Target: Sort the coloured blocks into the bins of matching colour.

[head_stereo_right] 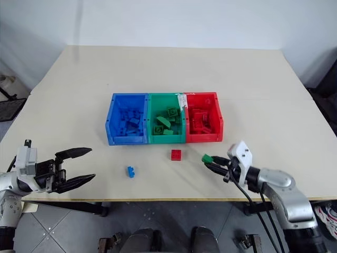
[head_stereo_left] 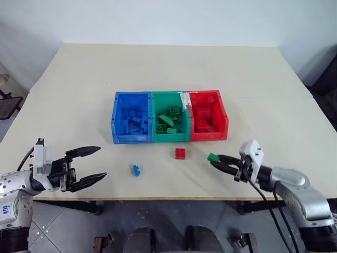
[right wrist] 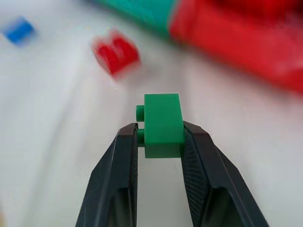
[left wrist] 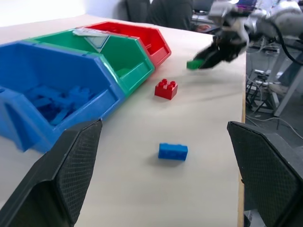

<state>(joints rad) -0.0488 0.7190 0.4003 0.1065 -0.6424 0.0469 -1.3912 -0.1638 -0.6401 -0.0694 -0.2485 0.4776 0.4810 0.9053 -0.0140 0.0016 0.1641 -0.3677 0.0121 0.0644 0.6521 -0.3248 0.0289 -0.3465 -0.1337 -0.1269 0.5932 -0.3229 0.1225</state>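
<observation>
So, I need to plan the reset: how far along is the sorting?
Mostly done: the blue bin, green bin and red bin each hold a pile of matching blocks. In hand: the right end effector is shut on a green block, held above the table. Left: a red block and a blue block still on the table. The left end effector is open and empty.

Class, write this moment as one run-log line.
right claw: shut on green block | left claw: open | table: red block, blue block loose
</observation>
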